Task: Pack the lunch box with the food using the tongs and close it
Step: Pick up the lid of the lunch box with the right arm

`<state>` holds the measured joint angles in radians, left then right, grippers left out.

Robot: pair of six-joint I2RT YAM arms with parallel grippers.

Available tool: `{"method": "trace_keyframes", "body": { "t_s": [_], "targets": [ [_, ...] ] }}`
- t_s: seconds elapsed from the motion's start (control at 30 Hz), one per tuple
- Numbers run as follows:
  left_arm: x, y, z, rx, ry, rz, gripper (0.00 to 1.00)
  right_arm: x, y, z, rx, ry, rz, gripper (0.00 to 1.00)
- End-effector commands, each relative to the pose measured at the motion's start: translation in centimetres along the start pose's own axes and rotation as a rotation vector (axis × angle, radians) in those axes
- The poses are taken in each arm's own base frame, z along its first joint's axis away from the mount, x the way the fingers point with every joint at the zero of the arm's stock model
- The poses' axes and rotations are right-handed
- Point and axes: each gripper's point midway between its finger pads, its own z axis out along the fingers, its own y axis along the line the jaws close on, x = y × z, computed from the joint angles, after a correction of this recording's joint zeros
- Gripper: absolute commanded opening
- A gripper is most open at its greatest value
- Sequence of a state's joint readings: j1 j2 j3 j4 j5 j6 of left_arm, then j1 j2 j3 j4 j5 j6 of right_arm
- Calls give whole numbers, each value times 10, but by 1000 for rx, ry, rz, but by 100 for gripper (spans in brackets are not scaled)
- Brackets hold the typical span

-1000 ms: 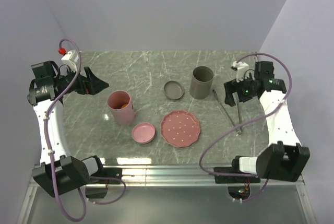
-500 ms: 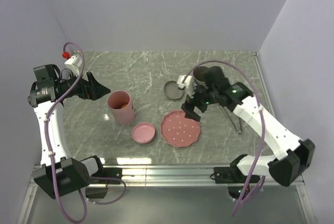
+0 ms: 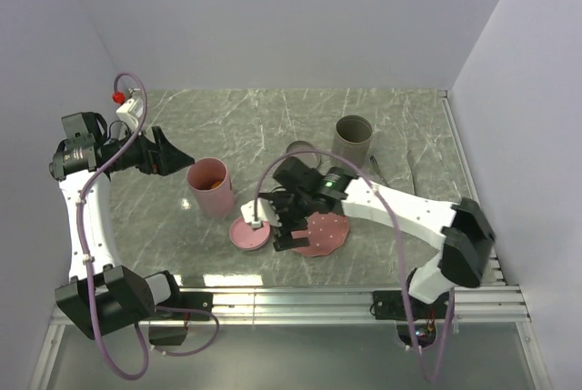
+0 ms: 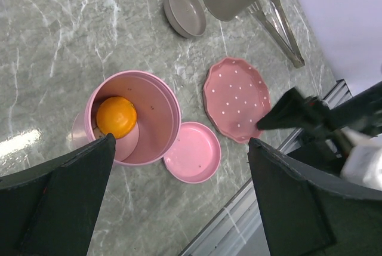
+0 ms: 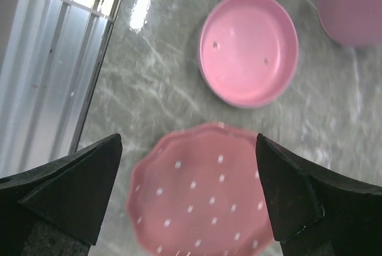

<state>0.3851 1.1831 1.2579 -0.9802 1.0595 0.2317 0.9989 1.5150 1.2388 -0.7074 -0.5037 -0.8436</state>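
Across the whole scene lies the grey-green marbled table (image 3: 273,117), with both arms bolted at its near edge. The right arm (image 3: 400,208) stretches leftward over the middle of the table, while the left arm (image 3: 86,217) stands up along the left side with its wrist turned toward the centre.

The right gripper (image 3: 280,226) hangs over the near middle, above the gap between the pink lid and the pink scalloped plate. Its fingers are spread wide and grasp nothing. The left gripper (image 3: 177,155) hovers just left of the pink container, likewise released, with nothing between its fingers.

The pink container (image 3: 211,186) stands upright and uncovered at centre left. The grey container (image 3: 352,141) stands upright farther back and to the right, well apart from it. The pink scalloped plate (image 3: 327,226) lies flat at the near middle, partly under the right arm. The pink lid (image 3: 249,232) lies just left of the plate and just near-right of the pink container, hollow side up. The grey lid (image 4: 185,10) lies just left of the grey container.

The tongs (image 4: 280,26) lie flat on the table right of the grey container, untouched and well away from both grippers.

An orange round piece of food (image 4: 116,116) sits inside the pink container.
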Motion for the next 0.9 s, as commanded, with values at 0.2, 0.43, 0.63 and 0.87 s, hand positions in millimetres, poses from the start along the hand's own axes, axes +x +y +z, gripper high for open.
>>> {"method": "trace_keyframes", "body": {
  "t_s": [0.2,0.43,0.63,0.87],
  "targets": [
    [-8,-7,-5,3,-26,67,99,-25,-21,59,-54,2,-195,88],
    [-2,-3,-3,10,-9,65,99,-3,-22,93,-100,70,-184,79],
    [0,-1,-2,7,-2,72,99,15,-22,112,-118,109,-181,69],
    [-1,2,-1,8,1,73,100,25,-20,119,-107,125,-160,50]
  ]
}}
